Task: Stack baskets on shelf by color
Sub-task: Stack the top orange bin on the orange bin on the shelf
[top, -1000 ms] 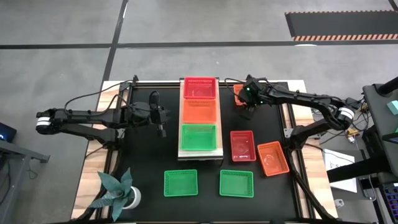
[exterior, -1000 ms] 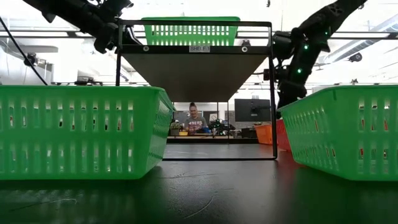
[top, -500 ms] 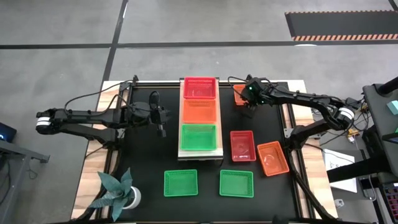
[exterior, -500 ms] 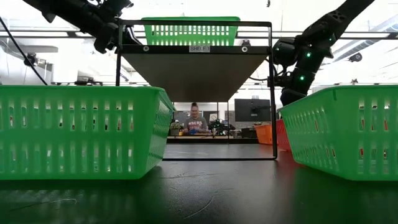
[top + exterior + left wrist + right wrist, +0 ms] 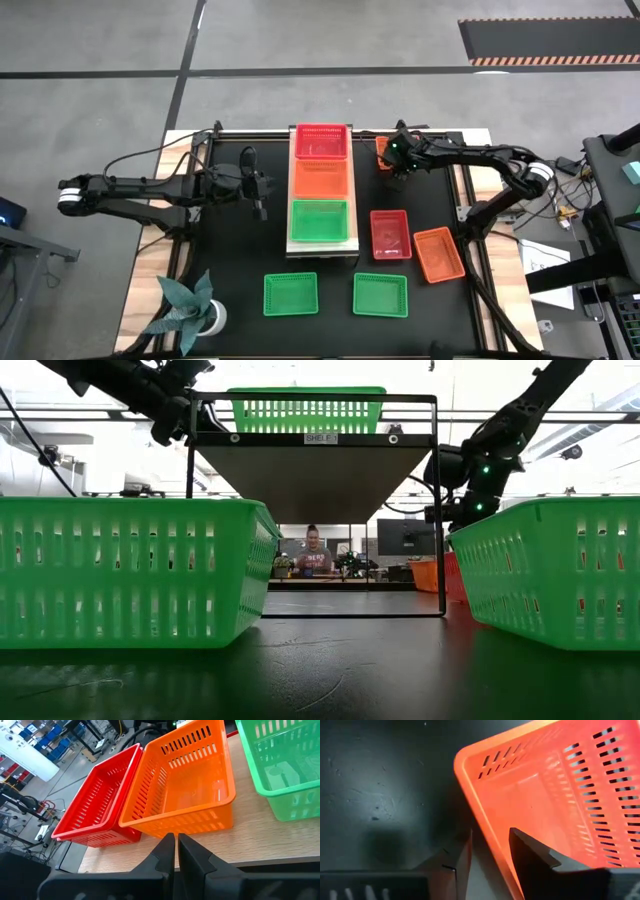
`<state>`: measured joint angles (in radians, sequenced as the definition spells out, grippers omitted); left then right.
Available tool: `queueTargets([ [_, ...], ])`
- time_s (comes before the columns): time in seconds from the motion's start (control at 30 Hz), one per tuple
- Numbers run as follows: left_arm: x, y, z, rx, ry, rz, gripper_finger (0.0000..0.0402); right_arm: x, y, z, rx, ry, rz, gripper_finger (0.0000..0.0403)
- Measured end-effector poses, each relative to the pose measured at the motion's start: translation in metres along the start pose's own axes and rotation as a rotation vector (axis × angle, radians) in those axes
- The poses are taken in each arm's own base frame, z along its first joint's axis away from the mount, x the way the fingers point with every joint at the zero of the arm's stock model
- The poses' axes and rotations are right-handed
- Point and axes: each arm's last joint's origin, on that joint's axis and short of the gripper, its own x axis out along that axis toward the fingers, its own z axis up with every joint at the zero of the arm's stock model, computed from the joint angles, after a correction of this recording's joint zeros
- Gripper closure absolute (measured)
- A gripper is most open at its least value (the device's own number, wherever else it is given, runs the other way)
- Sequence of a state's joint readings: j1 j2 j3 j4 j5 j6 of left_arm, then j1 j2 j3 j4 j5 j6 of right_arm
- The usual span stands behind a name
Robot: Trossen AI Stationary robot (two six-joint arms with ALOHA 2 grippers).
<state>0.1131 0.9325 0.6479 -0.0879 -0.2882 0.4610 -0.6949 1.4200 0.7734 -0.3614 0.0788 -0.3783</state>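
A black counter (image 5: 240, 260) stands on a grey floor crossed by dark lines; in the low view the room behind holds a seated person (image 5: 314, 550) and a monitor (image 5: 403, 537). A potted plant (image 5: 190, 305) sits at the counter's near left corner. The light-wood shelf (image 5: 320, 246) lies mid-counter, its long axis running front to back, carrying three baskets in a row: a crimson basket (image 5: 321, 142) farthest, an orange basket (image 5: 320, 180) in the middle, a green basket (image 5: 319, 220) nearest; each looks empty. Two more green baskets (image 5: 290, 294) sit near the front edge. Right of the shelf lie a second crimson basket (image 5: 390, 234) and a tilted orange one (image 5: 439, 254). The right claw (image 5: 487, 852) straddles the rim of a far orange basket (image 5: 560, 795), fingers partly spread either side of its wall. The left claw (image 5: 175, 851), pressed together, hovers beside the shelf
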Motion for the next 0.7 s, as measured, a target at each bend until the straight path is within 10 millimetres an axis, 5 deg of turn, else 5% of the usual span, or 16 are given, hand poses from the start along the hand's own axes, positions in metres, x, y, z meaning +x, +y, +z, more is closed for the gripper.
queueTargets([
  [0.4, 0.0, 0.0, 0.0, 0.0, -0.001, 0.0, 0.0395, -0.011, -0.001, 0.002, -0.006, -0.039, -0.015, 0.0391],
  [0.7, 0.0, 0.0, 0.0, 0.0, 0.0, 0.0, 0.0395, -0.066, -0.006, 0.018, 0.064, -0.052, -0.01, 0.0394],
])
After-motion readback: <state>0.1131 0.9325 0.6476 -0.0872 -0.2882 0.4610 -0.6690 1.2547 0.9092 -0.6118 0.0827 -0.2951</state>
